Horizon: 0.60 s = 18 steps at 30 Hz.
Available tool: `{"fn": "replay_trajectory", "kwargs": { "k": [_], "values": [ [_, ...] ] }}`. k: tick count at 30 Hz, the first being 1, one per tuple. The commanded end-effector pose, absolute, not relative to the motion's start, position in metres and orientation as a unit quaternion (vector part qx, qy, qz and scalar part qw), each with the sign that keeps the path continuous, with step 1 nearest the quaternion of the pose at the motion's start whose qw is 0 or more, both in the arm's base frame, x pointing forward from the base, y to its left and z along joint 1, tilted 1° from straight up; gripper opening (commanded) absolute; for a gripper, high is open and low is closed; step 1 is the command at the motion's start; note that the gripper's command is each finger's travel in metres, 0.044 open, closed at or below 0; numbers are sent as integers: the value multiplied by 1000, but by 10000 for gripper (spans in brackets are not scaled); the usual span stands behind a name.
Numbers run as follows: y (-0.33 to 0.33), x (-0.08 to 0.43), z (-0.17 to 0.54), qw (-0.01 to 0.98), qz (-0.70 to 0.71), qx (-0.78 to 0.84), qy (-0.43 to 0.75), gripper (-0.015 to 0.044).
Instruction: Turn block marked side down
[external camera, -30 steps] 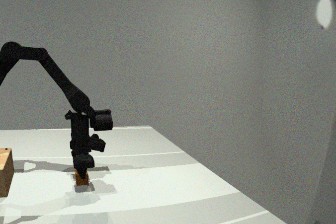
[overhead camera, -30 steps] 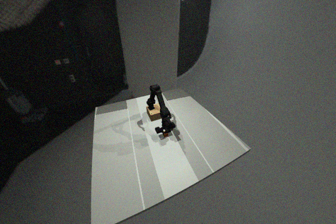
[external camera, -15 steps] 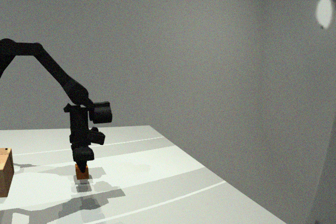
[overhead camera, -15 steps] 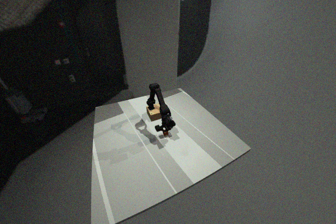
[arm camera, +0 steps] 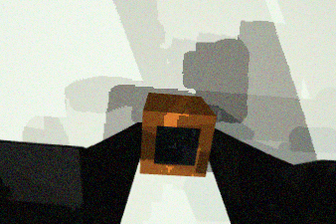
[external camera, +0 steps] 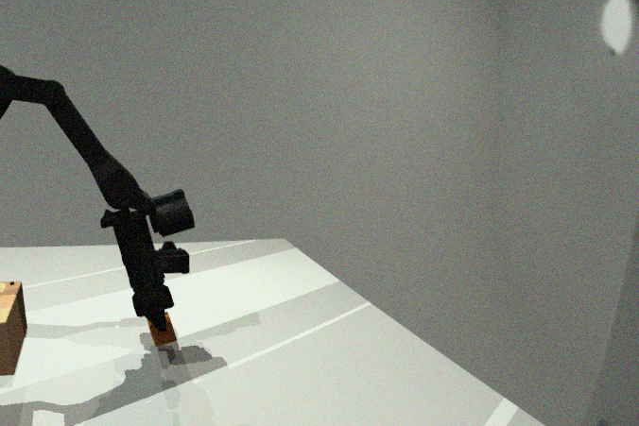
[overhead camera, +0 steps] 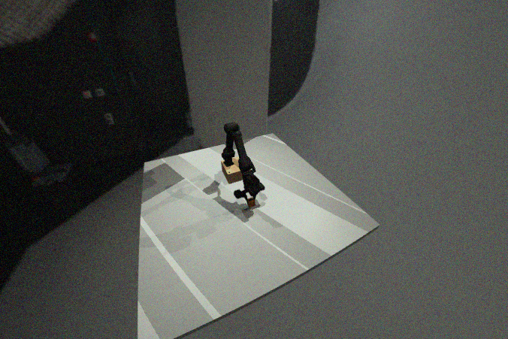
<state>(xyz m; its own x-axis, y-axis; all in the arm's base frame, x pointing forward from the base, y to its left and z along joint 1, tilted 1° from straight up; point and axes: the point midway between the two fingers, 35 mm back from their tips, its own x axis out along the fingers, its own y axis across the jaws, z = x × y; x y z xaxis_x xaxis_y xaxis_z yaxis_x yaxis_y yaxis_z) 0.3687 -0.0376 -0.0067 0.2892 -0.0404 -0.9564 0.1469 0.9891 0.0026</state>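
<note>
A small orange block with a dark square mark on one face sits between my two black fingers. In the wrist view the marked face points toward the camera. My gripper is shut on the block. In the exterior view the block is tilted and lifted slightly off the table, with its shadow below it. The arm reaches down from the left.
A larger tan wooden box stands at the arm's base, left of the block. The table is pale with grey stripes and thin white lines. Its far and right edges drop off to a grey floor.
</note>
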Motion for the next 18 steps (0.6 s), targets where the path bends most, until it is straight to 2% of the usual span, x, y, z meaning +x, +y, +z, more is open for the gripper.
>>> {"fn": "replay_trajectory", "kwargs": {
  "k": [1,18],
  "values": [
    [-38,366,-6,822,-62,41,565,0],
    [-37,359,-4,873,-66,36,481,0]
  ]
}}
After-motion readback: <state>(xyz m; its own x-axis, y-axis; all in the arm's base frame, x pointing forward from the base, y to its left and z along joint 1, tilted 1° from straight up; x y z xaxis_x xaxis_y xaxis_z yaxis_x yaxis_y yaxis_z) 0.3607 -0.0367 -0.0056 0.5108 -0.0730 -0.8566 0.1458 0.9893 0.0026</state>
